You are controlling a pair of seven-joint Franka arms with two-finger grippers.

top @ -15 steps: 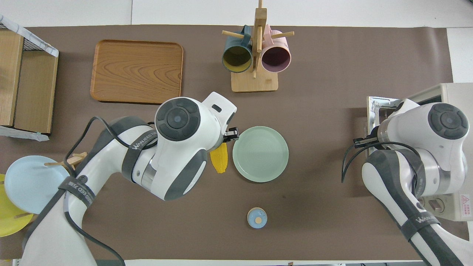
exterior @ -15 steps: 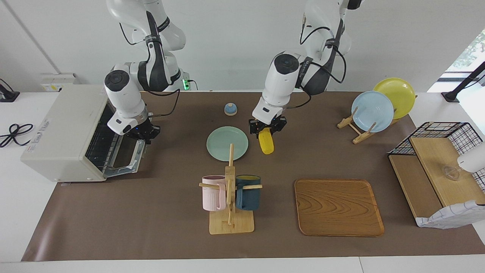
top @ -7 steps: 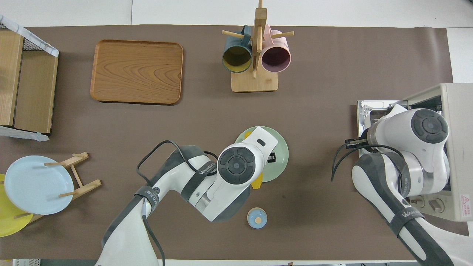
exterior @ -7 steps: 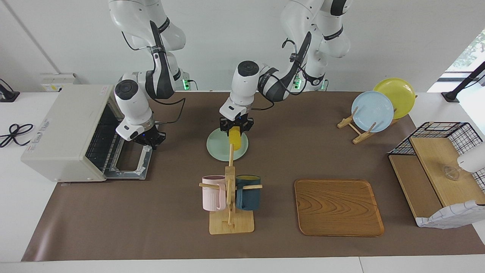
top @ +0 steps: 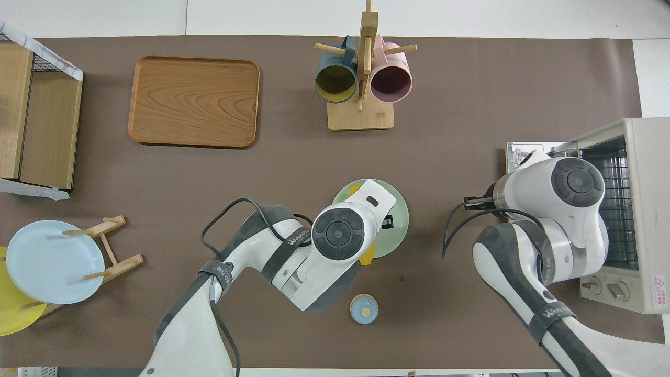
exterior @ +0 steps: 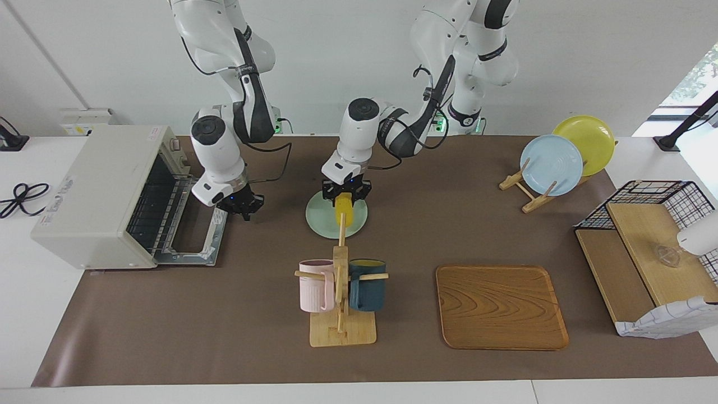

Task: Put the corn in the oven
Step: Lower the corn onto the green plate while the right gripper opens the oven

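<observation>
I see the corn (exterior: 343, 211), a yellow tapered cob, lying level over the pale green round plate (exterior: 318, 217), middle between the fingers of the left end effector (exterior: 345, 193); whether they clamp it I can't tell. Right end effector (exterior: 242, 206) closed, empty, over the desk (exterior: 224, 314) beside the drop-down glass door of the boxy off-white toaster oven (exterior: 92, 191), door open, wire rack visible. "WANJEED" partly legible on an arm strap.

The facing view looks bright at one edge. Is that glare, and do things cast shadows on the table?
Facing view: daylight washes out a window at the edge; the mug rack throws only a faint shadow. Overhead view: even light, soft shadow beside the wooden tray, none harsh.
</observation>
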